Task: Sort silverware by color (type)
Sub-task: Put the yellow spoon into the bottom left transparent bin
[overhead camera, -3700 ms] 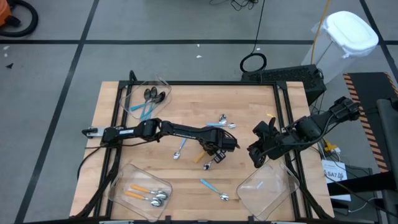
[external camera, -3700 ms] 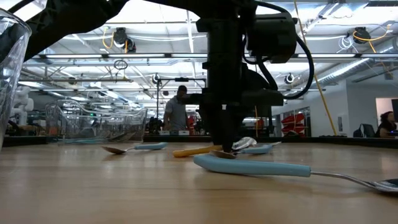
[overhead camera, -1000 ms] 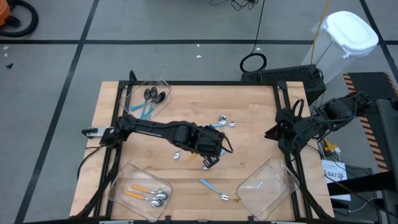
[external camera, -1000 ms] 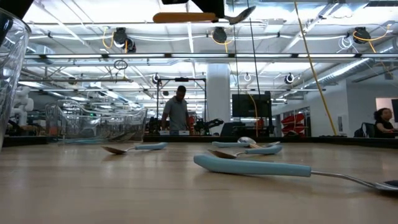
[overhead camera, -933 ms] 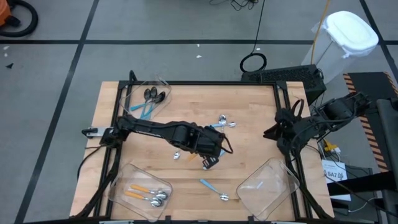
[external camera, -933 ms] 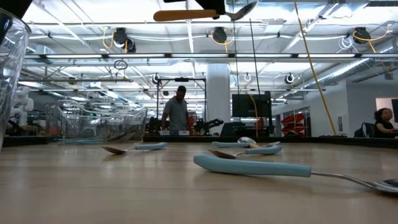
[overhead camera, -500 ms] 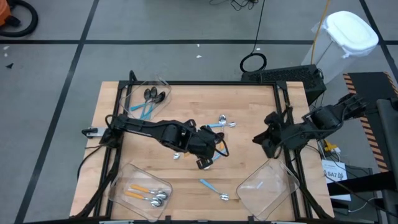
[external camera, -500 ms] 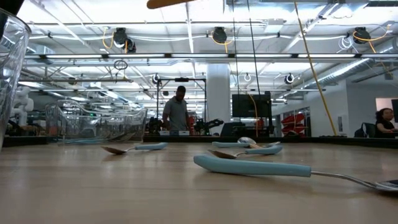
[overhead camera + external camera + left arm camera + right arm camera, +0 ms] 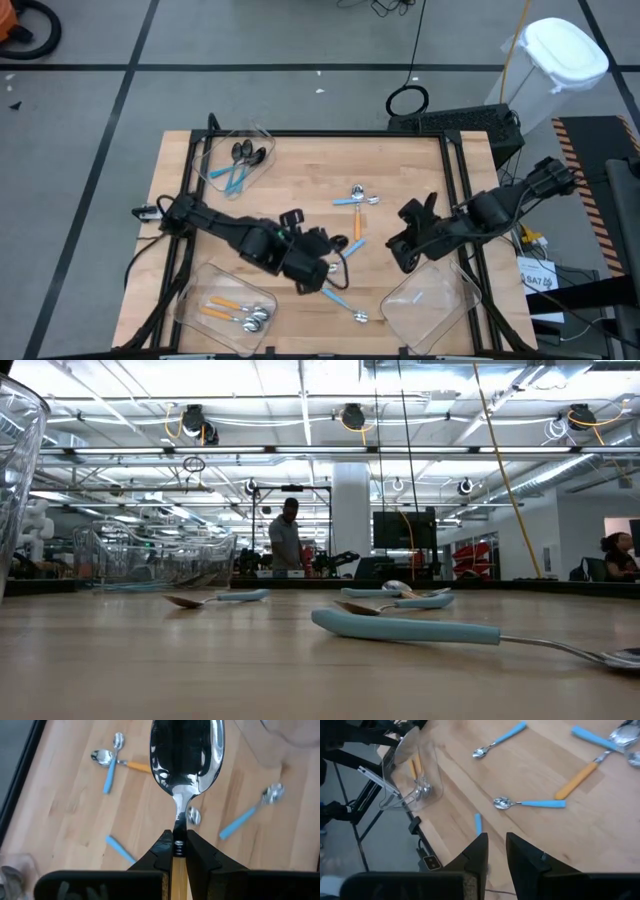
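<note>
An orange-handled spoon [image 9: 186, 775] is gripped in the left claw [image 9: 305, 272], which has been carried from mid-worktop [image 9: 300, 175] toward the near-left bin [image 9: 200, 290] of orange-handled spoons [image 9: 232, 314]; delivery there seems imminent. The right claw [image 9: 403, 248], empty and slightly parted, has been swung back over the worktop above the near-right bin [image 9: 432, 305]. Blue-handled spoons [image 9: 345, 305] are left unsorted.
</note>
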Tool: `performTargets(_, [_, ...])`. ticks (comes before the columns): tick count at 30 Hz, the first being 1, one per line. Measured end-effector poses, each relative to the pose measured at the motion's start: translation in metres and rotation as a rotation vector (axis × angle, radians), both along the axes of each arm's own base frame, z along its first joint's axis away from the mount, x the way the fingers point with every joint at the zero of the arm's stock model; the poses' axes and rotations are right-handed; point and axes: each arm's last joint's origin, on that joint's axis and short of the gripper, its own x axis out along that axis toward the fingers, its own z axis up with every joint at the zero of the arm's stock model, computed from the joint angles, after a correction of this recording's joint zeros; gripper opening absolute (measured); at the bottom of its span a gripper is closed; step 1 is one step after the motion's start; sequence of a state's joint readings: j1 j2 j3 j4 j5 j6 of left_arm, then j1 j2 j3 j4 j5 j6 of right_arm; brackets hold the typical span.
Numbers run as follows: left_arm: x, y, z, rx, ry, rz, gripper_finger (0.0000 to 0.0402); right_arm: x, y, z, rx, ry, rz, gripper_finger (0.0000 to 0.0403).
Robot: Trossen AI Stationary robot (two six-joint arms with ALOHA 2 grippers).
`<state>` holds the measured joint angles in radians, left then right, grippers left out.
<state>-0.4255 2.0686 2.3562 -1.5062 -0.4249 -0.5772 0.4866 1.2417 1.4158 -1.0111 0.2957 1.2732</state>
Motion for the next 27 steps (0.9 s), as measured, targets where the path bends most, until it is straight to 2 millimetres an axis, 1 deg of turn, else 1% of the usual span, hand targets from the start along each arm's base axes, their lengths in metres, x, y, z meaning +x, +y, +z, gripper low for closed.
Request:
performTargets(5, [-0.014,-0.018,-0.002,0.041,0.055,-0.071,0.0028,0.007,0.004,-0.005,0.002,0.014,0.008,0.0066])
performTargets(16, [-0.039,-0.061,-0.002,0.092,0.07,-0.266,0.0028,0.014,0.008,-0.009,-0.002,0.017,0.014,0.0066])
performTargets(27, [-0.058,-0.088,-0.002,0.09,0.079,-0.371,0.0028,0.015,0.011,-0.006,0.007,-0.024,0.037,0.0066])
